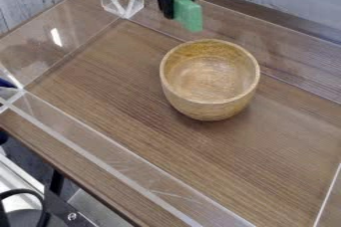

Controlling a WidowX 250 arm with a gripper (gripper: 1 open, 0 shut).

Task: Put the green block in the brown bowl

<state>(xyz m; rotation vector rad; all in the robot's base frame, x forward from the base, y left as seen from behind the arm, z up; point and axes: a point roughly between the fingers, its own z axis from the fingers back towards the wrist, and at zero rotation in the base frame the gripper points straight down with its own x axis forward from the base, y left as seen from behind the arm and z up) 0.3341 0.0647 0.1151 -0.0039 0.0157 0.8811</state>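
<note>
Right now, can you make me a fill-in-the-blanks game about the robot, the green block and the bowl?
1. The end effector holds a block whose color is ____.
2. The brown bowl has ____ inside it.
3. The block is up in the ____, not touching the table.
4. The bowl is made of ____.

Missing words: green; nothing; air; wood
</note>
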